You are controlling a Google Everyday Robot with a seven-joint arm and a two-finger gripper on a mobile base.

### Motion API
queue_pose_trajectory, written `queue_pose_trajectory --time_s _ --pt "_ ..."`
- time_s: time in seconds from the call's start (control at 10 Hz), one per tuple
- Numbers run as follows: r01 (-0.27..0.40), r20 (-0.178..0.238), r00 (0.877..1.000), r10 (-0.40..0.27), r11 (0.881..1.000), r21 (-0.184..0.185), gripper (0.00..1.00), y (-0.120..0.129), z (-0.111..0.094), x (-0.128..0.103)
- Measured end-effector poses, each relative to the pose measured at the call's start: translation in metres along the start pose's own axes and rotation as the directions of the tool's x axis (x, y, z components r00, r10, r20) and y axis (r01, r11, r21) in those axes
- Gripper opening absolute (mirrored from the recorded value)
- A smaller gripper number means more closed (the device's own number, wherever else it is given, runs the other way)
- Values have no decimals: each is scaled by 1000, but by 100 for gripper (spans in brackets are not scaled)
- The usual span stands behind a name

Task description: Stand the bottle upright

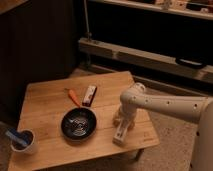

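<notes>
The gripper (121, 120) is reaching down to the surface (50, 100) beside the black pan (78, 123); open or closed, cannot tell

A low wooden table (50, 100) stood on a speckled floor before a dark shelving unit (150, 52). On it, a round black pan (78, 123) sat near the middle. Behind the pan lay an orange carrot (74, 96), and just beside the carrot a flat red-and-white packet (89, 95). A white cup (26, 144) holding a blue utensil (15, 135) stood at the front left corner. The robot's white arm (165, 105) reached in from the right and bent down to the table's right side, where the gripper (123, 125) was low over the wood, right of the pan. Under it a pale slim shape, apparently the bottle (120, 136), lay tilted toward the front edge.
</notes>
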Motion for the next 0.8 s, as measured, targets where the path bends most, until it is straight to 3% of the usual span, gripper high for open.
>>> queue_pose_trajectory --time_s 0.2,0.3,0.4,0.5,0.7,0.8 --pt "-4 -18 1000 4 1000 5 29 0 -7 1" --pt "0 -28 1000 1 1000 5 14 -3 -9 0" --pt "11 -50 999 -10 1000 5 4 -12 -10 0" --pt "31 -88 996 -29 999 16 0 -23 -12 1" --pt "74 -195 980 -49 990 122 0 -39 -35 4" --pt "99 -246 968 -53 979 178 0 -47 -54 5"
